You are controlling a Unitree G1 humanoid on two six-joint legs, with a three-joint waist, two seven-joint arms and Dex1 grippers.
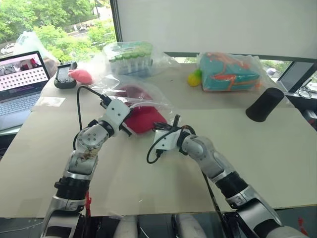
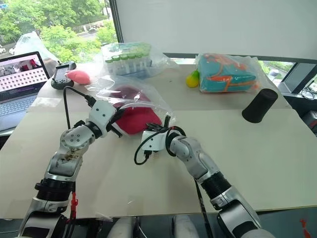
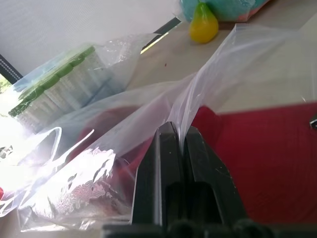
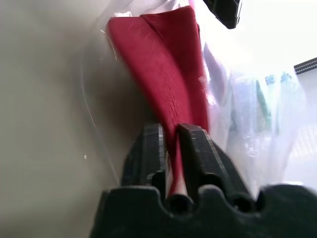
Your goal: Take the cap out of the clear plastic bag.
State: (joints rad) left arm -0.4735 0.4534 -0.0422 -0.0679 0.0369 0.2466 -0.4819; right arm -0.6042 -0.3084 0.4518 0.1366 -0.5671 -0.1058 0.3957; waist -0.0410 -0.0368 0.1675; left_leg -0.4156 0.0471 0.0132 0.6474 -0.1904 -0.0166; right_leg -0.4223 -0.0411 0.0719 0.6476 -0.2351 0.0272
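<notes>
Desk [image 1: 277, 148]: broad pale surface.
Clear plastic bag [image 1: 148, 94]: centre frame, mouth toward robot.
Cap [image 1: 143, 119]: inside bag.
Left claw [image 3: 181, 136]: pinched on bag film.
Right claw [image 4: 171, 134]: clamped on cap's brim.
Technique: hold bag firm, pull brim straight out.

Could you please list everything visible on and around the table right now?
dark red fabric cap: one, table centre, inside bag.
large clear crinkly plastic bag: one, transparent, around cap.
bagged rack of green-topped tubes: one, far side.
bagged teal-orange item: one, far right.
yellow-green pear-shaped toy: one, beside teal item.
black cylinder: one, right side, lying tilted.
pink object: one, far left.
small black device: one, beside pink object.
laptop: one, open, left edge.
left tool: shut on bag film.
right tool: shut on cap's red fabric.
</notes>
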